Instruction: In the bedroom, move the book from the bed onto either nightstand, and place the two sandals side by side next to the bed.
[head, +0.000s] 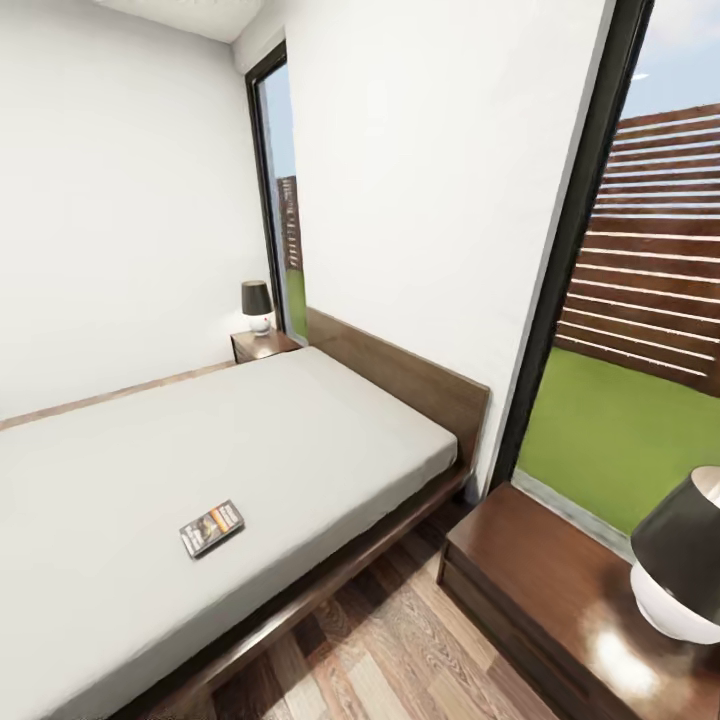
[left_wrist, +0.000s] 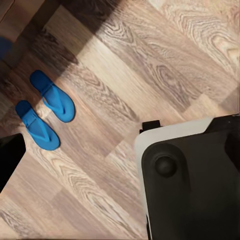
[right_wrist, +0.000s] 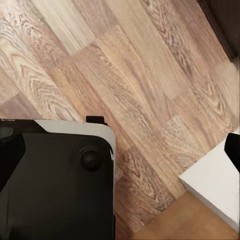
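The book (head: 211, 528), dark grey with an orange band, lies flat on the pale mattress of the bed (head: 300, 600), near its front edge. One nightstand (head: 262, 346) stands beyond the bed by the headboard. A second nightstand (head: 530, 580) is close at the lower right, on this side of the bed. In the left wrist view the two blue sandals (left_wrist: 52, 95) (left_wrist: 36, 125) lie roughly parallel on the plank floor, a small gap between them. A dark finger (left_wrist: 10, 160) of my left gripper shows at that view's edge, and another finger (right_wrist: 233, 149) shows in the right wrist view. Nothing is held.
A dark-shaded lamp (head: 256, 304) stands on the far nightstand and another lamp (head: 683, 565) on the near one. A strip of wood floor (head: 400, 650) runs between bed and near nightstand. Tall windows (head: 640, 330) line the wall. My black base (left_wrist: 192, 185) shows below both wrists.
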